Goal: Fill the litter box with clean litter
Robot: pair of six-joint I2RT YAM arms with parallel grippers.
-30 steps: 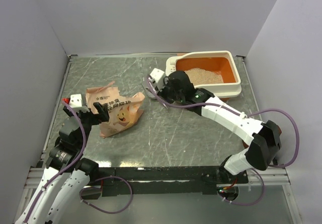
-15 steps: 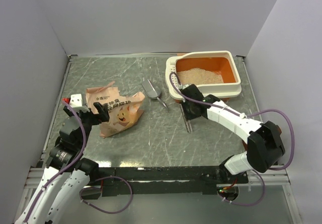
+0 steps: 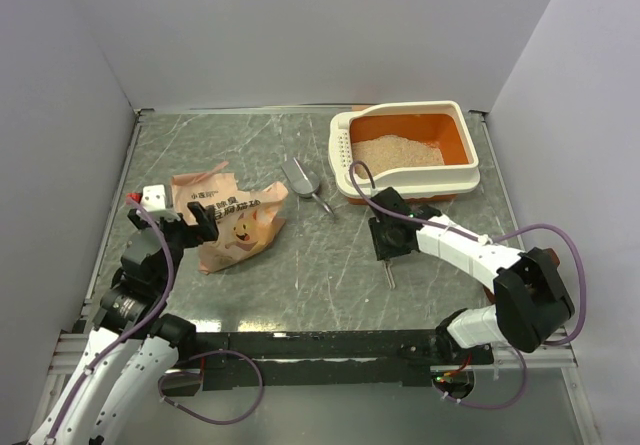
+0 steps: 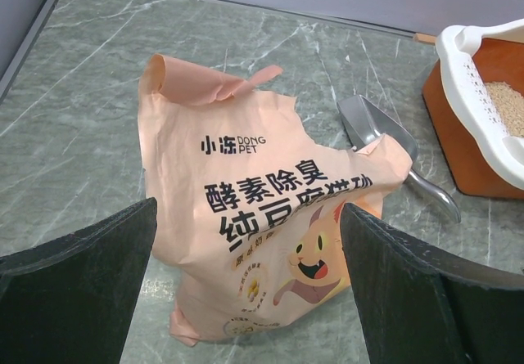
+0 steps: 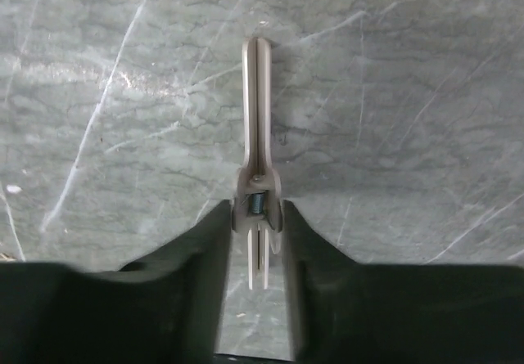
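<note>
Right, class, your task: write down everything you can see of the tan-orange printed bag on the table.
The bag is crumpled tan-orange paper, by its look, torn open at the far end. It lies on the grey marbled table, printed face up: dark Chinese characters, "DONG PET", a cartoon animal. The metal scoop lies by its right corner; contact cannot be told. The left gripper faces it, jaws open.

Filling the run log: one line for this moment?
box: litter inside | scoop: on table | left tool: open, at bag | right tool: around clip, grip unclear
</note>
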